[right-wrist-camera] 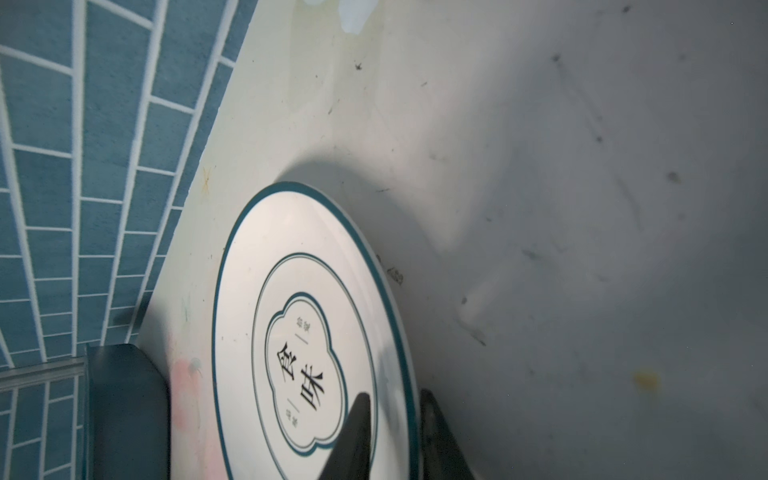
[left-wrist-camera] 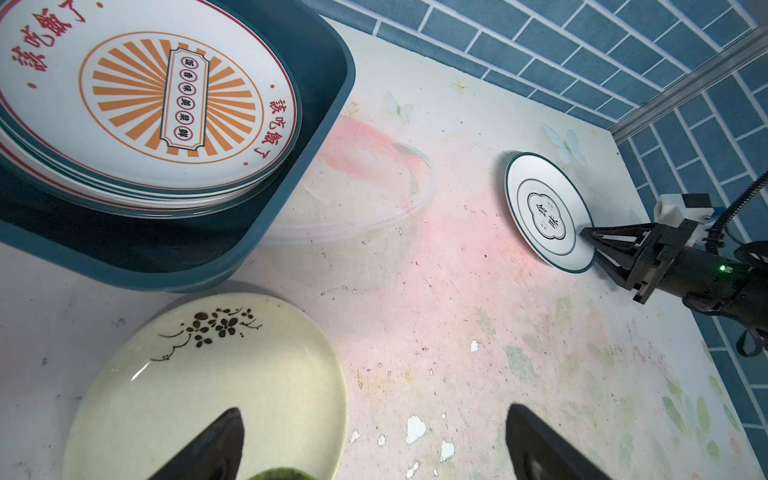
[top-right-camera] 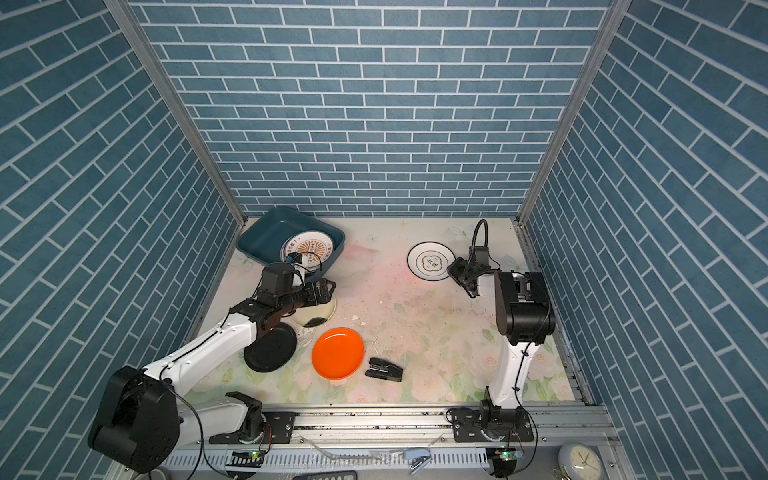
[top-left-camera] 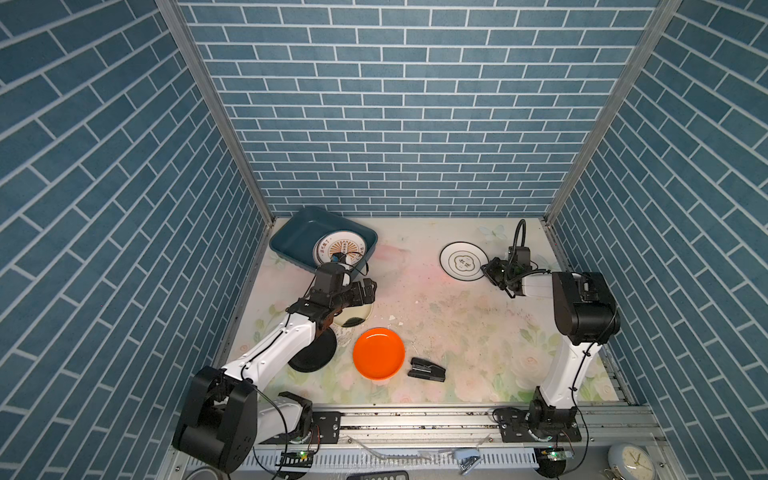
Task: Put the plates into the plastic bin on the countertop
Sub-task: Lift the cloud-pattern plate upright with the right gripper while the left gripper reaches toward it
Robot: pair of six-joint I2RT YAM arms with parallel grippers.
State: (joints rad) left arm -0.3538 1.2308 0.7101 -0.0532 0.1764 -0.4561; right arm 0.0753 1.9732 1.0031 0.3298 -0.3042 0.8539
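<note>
Right wrist view brings the teal-rimmed plate [right-wrist-camera: 307,332] up close. It is white, with a cloud-shaped emblem and two black characters, and it lies on the counter [right-wrist-camera: 540,166]. The right arm's fingers [right-wrist-camera: 351,440] stand narrow across its rim, one over the plate's face and the other outside the edge. They look clamped on the rim, though the actual contact is hard to make out.

In both top views that plate sits toward the back right of the counter, well apart from the bin [top-left-camera: 291,237] in the back left corner. The bin holds a stack of plates [left-wrist-camera: 145,104] at its right end. The topmost one is printed with an orange sunburst and red characters, and several rims show beneath it.

Just in front of the bin lies a cream plate [left-wrist-camera: 208,374] with a dark flower sprig. The left arm's fingers [left-wrist-camera: 208,453] are spread wide above it and grip nothing, one over the plate and the other over bare counter.

Nearer the front, a black plate [top-left-camera: 316,357] lies partly hidden under the left arm. An orange plate [top-left-camera: 379,353] sits just beside it, and a black stapler-like object [top-left-camera: 426,369] is just right of the orange one.
</note>
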